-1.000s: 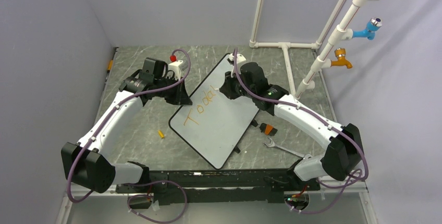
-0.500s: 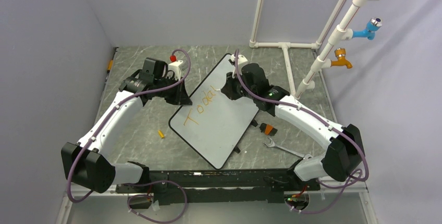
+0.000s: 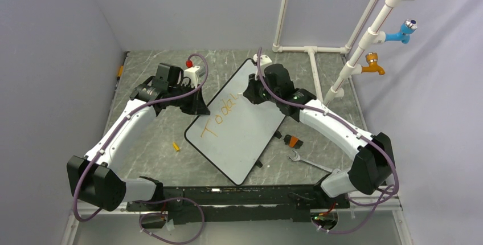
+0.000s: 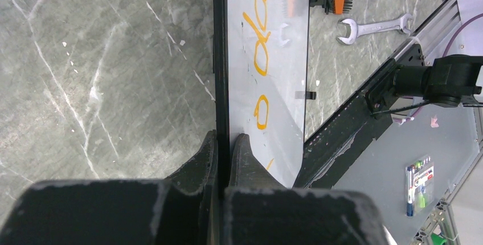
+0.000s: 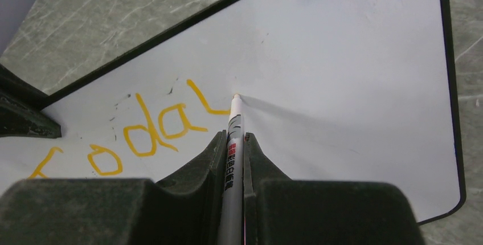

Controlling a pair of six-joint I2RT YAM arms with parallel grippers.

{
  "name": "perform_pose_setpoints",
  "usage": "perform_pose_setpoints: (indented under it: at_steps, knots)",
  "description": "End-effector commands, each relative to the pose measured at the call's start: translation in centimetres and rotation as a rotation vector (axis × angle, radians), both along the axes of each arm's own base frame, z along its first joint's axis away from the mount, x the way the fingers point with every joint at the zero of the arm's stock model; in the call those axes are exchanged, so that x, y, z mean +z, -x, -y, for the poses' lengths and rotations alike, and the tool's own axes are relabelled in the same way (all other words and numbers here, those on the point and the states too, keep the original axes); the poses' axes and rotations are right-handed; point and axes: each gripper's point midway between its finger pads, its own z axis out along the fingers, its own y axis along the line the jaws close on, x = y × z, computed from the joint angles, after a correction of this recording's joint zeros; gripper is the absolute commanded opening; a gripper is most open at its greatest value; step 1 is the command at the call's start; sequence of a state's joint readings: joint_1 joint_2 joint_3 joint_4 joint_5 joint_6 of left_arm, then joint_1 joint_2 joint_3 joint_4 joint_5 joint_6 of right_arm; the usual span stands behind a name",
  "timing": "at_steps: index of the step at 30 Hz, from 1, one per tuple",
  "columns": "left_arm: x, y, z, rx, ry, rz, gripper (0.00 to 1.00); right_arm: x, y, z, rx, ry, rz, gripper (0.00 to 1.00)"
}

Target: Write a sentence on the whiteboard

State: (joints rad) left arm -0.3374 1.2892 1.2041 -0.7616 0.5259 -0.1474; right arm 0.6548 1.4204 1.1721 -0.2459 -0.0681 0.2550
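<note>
Right gripper (image 5: 234,138) clenched on white marker (image 5: 232,165), tip touching whiteboard (image 3: 239,137); left gripper (image 4: 223,142) pinching its thin black rim. Plain grey walls (image 3: 57,28); marbled grey table (image 3: 154,137); glossy board held tilted, diagonal mid-table; orange sentence (image 5: 142,137), unfinished, reads "Toda".

From above, the right claw (image 3: 250,93) is just right of the end of the orange handwritten marker letters (image 3: 219,118); a tiny yellow item (image 3: 176,147) is unidentifiable.
</note>
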Motion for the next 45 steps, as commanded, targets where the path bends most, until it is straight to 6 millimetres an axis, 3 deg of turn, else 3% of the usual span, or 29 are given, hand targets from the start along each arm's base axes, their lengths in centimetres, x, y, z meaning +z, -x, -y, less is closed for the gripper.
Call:
perform_pose_setpoints:
  at_steps: [1,24,45]
  knots:
    - [0.4,-2.5,-1.5,0.018,-0.109,0.163,0.00,1.2,-1.3,-0.5,-0.009,-0.003,0.030,0.00]
    - [0.5,-2.5,-1.4,0.014,-0.109,0.165,0.00,3.0,-2.7,-2.1,0.016,-0.039,0.044,0.00]
    - [0.6,-2.4,-1.3,0.015,-0.108,0.169,0.00,-2.2,0.3,0.1,0.000,0.006,-0.053,0.00]
